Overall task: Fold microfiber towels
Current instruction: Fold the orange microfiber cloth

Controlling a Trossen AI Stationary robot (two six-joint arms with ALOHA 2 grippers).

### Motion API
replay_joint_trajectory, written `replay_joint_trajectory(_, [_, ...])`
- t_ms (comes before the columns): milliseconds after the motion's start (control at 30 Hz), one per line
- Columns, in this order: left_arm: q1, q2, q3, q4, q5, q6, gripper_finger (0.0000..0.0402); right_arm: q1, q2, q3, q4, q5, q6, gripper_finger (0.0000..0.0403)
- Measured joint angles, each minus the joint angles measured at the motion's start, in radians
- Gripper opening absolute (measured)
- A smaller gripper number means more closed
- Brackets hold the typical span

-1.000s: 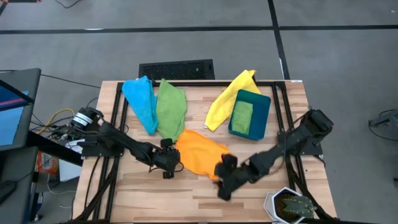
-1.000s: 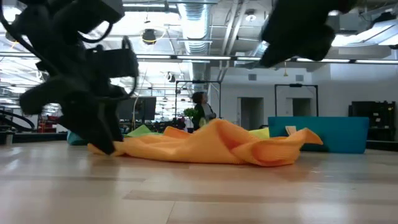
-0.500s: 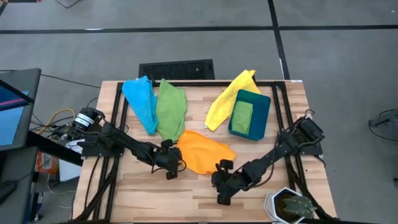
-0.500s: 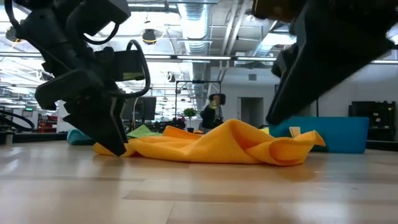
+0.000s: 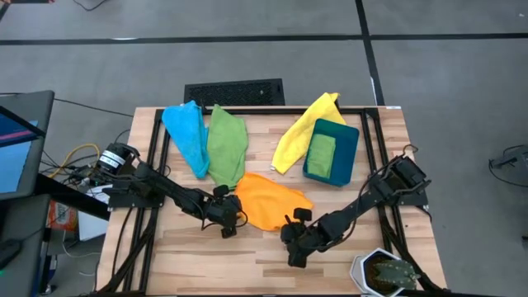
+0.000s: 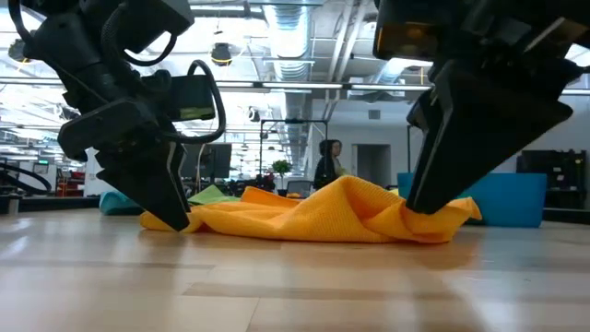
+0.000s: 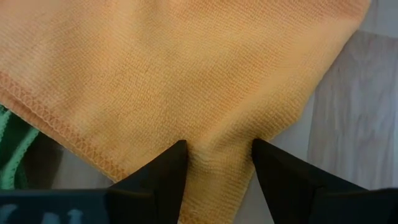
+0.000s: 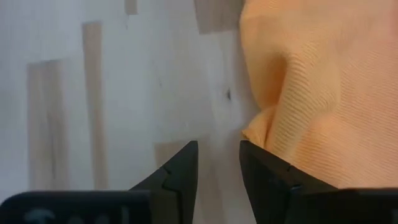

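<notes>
Near the front middle of the wooden table (image 5: 190, 247), your orange towel (image 5: 268, 205) lies rumpled, humped up at its centre in the low view. Your left gripper (image 5: 228, 221) sits low at the towel's left corner, and its wrist camera shows the two fingers (image 7: 155, 177) parted with orange cloth bunched between them, but it has not closed on that corner yet. Your right gripper (image 5: 294, 241) is down at the towel's front right edge; its fingers (image 8: 180, 171) stand slightly apart over bare wood, with the towel's folded edge just beside one of them and nothing gripped. Farther back, the light blue towel (image 5: 187, 132) and green towel (image 5: 226, 143) lie side by side, touching. You have the yellow towel (image 5: 300, 128) lying against the teal bin (image 5: 347, 148), which holds a folded green cloth (image 5: 321, 154).
</notes>
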Motion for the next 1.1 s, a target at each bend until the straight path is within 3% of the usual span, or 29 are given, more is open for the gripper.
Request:
replay_joint_trajectory(833, [0.0,0.001,0.0,0.015,0.001,-0.025,0.0178,-0.063,0.002,-0.042,-0.018,0.067,0.024,0.0117])
replay_joint_trajectory(1100, [-0.001,0.002,-0.001,0.036,-0.01,-0.026,0.0178,-0.086,0.002,-0.042,-0.003,0.074,0.035,0.0069])
